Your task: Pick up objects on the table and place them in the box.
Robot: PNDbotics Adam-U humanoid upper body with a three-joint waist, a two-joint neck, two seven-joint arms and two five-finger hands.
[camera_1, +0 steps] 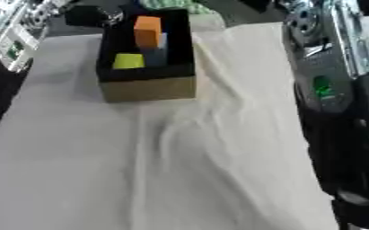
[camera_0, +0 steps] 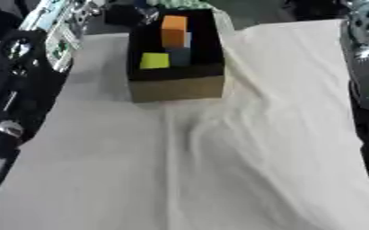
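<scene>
A cardboard box (camera_0: pixel 176 88) with a dark inside stands at the far middle of the table. Inside it an orange block (camera_0: pixel 173 30) stands upright at the back. A yellow block (camera_0: pixel 154 60) lies at the front left, and a blue-grey block (camera_0: pixel 180 55) sits beside it under the orange one. No loose object shows on the white cloth (camera_0: pixel 203 161). My left arm (camera_0: pixel 6 103) runs down the left edge and my right arm (camera_1: pixel 332 99) down the right edge. My left hand shows at the top edge of the left eye view, just left of the box.
The white cloth covers the table and has soft wrinkles running from the box toward the near edge. Dark equipment and some green-white items (camera_0: pixel 58 42) lie beyond the far edge, behind the box. The arms' black and silver links flank both sides of the table.
</scene>
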